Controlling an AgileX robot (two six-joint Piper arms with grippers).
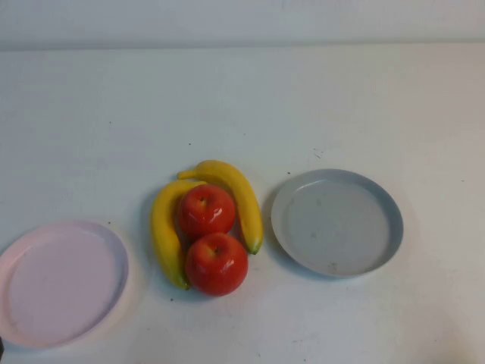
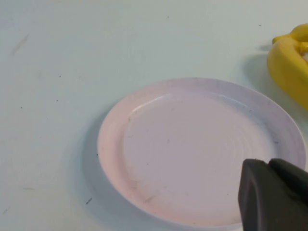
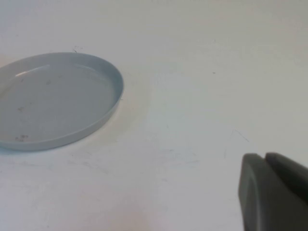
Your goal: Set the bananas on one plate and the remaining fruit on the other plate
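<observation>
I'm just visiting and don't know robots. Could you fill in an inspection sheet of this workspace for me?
Surface: white table, a few small specks.
Job's things: two bananas curve around two red apples in the middle; pink plate on the left and grey-blue plate on the right, both empty.
Clutter: nothing seen.
Grippers: left gripper shut in front of the pink plate; right gripper shut over bare table beside the grey-blue plate.
Cables: nothing seen.
Surroundings: nothing seen.

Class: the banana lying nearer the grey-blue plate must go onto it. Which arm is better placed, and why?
Right. The right gripper, shut, hangs beside the grey-blue plate, and that banana lies just off the plate's rim. The left gripper, shut, sits in front of the pink plate.
</observation>
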